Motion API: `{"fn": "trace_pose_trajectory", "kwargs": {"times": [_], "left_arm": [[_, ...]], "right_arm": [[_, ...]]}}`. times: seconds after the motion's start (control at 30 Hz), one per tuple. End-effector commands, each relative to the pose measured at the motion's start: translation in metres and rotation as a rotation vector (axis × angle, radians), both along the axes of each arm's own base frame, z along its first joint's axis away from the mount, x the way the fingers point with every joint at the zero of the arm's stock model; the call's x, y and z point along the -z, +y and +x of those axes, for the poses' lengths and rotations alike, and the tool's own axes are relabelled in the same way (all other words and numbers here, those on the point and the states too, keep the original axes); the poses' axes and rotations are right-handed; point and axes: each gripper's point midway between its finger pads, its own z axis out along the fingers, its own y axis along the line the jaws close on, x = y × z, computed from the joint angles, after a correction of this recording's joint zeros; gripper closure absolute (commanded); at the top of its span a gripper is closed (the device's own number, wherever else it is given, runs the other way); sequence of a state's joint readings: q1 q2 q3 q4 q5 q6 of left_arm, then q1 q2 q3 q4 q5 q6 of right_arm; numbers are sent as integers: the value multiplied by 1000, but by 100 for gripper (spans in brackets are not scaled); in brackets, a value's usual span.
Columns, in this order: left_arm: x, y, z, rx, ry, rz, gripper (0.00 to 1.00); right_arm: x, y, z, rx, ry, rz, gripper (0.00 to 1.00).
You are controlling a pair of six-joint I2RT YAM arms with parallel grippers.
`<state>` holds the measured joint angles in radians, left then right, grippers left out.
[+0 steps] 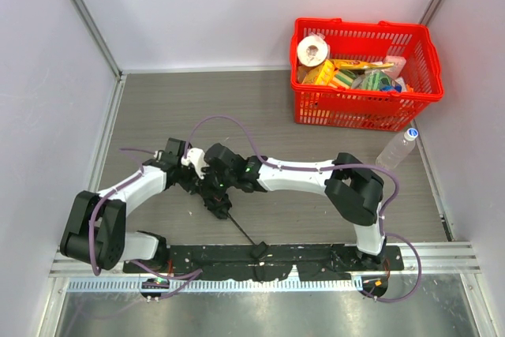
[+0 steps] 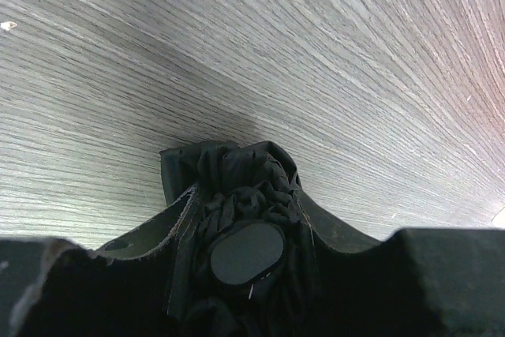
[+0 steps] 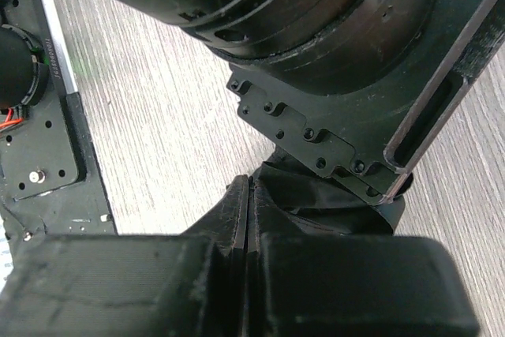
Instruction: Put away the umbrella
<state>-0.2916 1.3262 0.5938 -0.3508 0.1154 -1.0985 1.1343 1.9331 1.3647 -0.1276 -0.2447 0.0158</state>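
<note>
Left fingers (image 2: 341, 233) pinched the soft, limp umbrella (image 2: 237, 187); right fingers (image 3: 229, 219) pressed together; its stiff shaft (image 1: 243, 233) seemed the surer hold.

Left jaws clamped, right jaws closed.

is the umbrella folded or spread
Folded: the umbrella is a tight black bundle in the left gripper; its thin shaft sticks out, extended.
</note>
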Motion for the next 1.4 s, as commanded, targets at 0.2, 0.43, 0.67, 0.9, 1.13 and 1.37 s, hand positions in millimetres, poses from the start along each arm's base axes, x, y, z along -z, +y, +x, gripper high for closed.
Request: {"fn": "trace_pose_trajectory", "kwargs": {"times": [0.2, 0.43, 0.67, 0.9, 1.13, 1.37], "left_arm": [[-2, -9, 17, -79, -35, -66, 100], [-3, -12, 12, -103, -31, -102, 100], [-6, -6, 15, -110, -45, -75, 100], [4, -4, 13, -96, -8, -61, 100], [-1, 11, 15, -86, -27, -14, 100], [-5, -11, 14, -81, 20, -208, 100]], "right_arm": [[-54, 37, 18, 79, -227, 202, 100], [-80, 34, 45, 227, -312, 289, 100], [-36, 18, 9, 97, -228, 231, 100], [-3, 8, -16, -56, -72, 145, 100], [14, 8, 3, -10, -39, 202, 100], [48, 14, 20, 57, -75, 159, 100]]}}
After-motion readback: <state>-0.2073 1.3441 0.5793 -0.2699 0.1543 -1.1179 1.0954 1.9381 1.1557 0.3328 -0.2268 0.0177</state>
